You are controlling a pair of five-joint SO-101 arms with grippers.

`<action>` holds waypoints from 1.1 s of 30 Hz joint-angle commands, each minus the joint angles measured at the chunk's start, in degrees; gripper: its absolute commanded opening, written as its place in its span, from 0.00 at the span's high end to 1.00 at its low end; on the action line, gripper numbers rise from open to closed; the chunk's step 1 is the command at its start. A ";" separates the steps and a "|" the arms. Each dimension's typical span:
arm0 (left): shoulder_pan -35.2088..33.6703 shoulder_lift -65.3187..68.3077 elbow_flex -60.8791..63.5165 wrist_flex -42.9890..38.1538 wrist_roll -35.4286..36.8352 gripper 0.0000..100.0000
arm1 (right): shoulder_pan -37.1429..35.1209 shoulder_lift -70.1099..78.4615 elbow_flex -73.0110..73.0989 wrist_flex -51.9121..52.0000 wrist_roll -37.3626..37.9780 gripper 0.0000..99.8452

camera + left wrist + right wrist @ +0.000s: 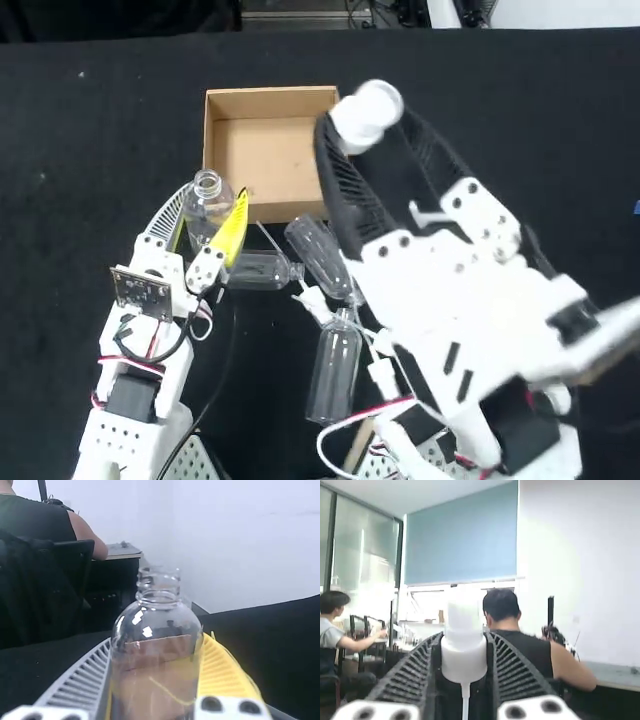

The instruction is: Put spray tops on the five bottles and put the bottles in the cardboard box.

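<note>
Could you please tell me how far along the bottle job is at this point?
Nothing looks finished: the cardboard box holds no bottles. In hand: the left hand grips an upright, open-necked bottle beside the box, and the right hand holds up a white spray top. Left: fitting that top, capping the three bottles lying on the table, then boxing them all.

The upright bottle [207, 205] is clear, glossy plastic; the spray top [367, 112] is smooth white plastic. The matt brown cardboard box [270, 160] sits on a black, matt cloth table cover [90, 130].
</note>
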 commanded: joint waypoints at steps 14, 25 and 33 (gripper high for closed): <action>0.40 -1.23 1.27 -1.14 0.70 0.97 | -4.40 0.75 1.01 -2.37 0.70 0.99; 5.32 -1.32 1.27 -1.49 0.70 0.97 | -4.48 4.44 1.01 -5.54 0.26 0.99; 6.11 -1.32 1.27 -1.49 0.70 0.97 | -4.57 3.38 6.46 -17.14 0.26 0.99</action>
